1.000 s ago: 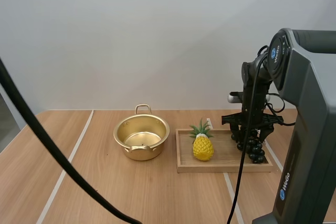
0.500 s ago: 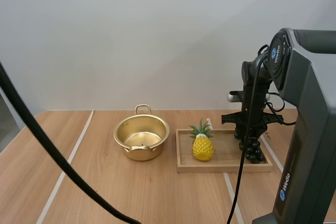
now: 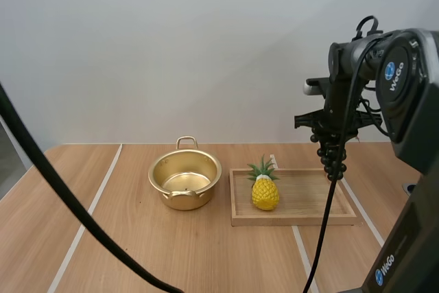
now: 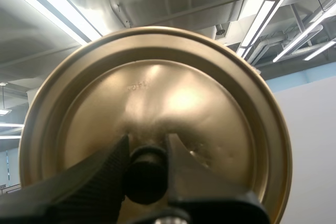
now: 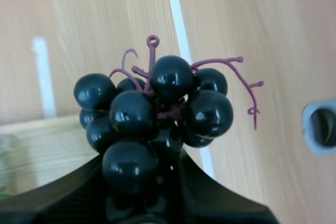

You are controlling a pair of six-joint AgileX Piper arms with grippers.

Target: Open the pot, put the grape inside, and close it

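Note:
A gold pot (image 3: 184,180) stands uncovered on the table, left of the wooden tray (image 3: 293,219). My right gripper (image 3: 330,143) hangs high above the tray's right half, shut on a bunch of dark grapes (image 3: 333,159) that dangles clear of the tray. In the right wrist view the grapes (image 5: 157,111) are pinched between the fingers, purple stem ends sticking out. My left gripper (image 4: 147,174) is shut on the black knob (image 4: 146,176) of the gold lid (image 4: 157,114), held up in the air.
A yellow toy pineapple (image 3: 265,187) stands on the left part of the tray, between the pot and the grapes. White lines cross the wooden tabletop. The right arm's grey links reach in at the picture's right edge.
My right gripper has risen straight up with the grapes, lifting them off the tray's right side to well above it. Pot and pineapple have not moved.

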